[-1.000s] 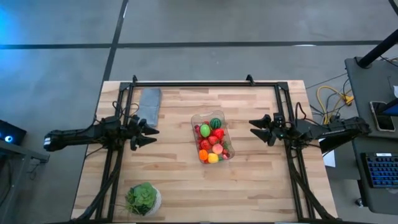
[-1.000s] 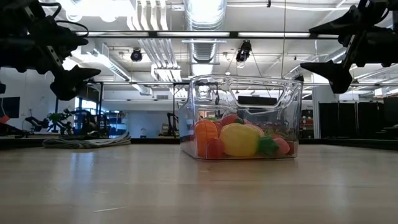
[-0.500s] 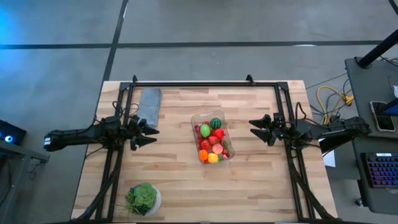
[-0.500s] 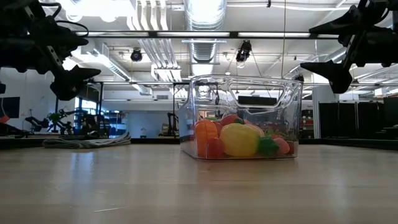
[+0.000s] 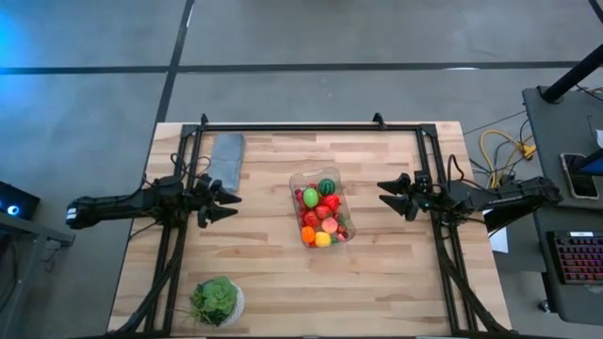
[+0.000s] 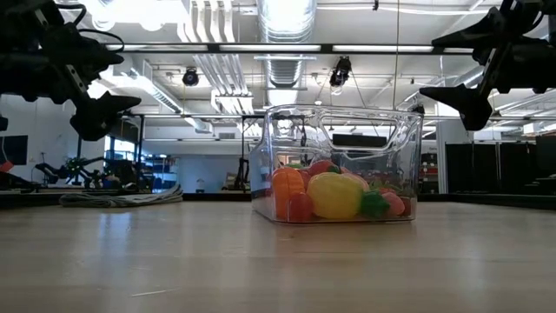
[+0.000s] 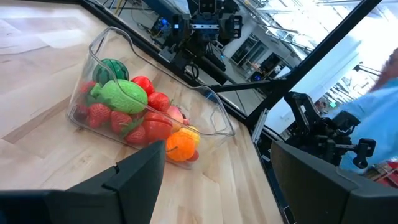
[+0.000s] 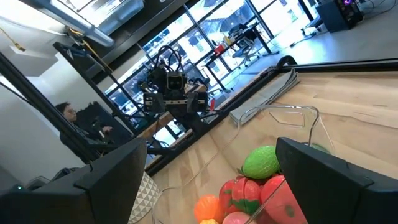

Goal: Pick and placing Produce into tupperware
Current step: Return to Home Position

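The clear tupperware (image 5: 322, 209) stands flat on its base at the middle of the wooden table. The produce (image 5: 321, 217) lies heaped inside it: red berries, a green piece (image 7: 118, 96), an orange (image 6: 287, 187), a yellow piece (image 6: 334, 196) and a striped melon (image 5: 327, 186). My left gripper (image 5: 226, 203) hovers open above the table, left of the tub. My right gripper (image 5: 386, 196) hovers open to the tub's right. Both point at the tub with nothing between their fingers.
A grey folded cloth (image 5: 226, 157) lies at the far left of the table. A white bowl with a leafy green head (image 5: 216, 301) sits near the front left corner. Bare wood lies in front of the tub. A person (image 8: 78, 127) sits beyond the table.
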Robot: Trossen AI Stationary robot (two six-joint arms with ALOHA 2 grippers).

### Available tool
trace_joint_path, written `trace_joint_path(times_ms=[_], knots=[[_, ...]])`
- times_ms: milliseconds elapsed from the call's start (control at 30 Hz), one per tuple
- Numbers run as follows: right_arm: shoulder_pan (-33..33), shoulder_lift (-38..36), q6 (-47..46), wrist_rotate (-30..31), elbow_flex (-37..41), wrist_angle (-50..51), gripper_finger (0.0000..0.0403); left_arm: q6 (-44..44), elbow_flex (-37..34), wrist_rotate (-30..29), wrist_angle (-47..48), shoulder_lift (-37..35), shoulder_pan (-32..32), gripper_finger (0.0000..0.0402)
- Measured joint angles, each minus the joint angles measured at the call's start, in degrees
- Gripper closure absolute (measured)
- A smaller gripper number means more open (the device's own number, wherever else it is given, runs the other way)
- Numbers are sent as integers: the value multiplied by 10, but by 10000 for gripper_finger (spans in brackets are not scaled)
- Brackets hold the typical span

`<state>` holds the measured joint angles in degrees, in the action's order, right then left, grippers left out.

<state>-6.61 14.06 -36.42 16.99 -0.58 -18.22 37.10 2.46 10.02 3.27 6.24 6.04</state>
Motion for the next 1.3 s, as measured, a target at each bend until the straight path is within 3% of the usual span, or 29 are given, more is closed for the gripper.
trace_joint_path(times_ms=[1300], knots=[[0,0,0,0,0,0,53,0,-2,1,-7,6,0,125]])
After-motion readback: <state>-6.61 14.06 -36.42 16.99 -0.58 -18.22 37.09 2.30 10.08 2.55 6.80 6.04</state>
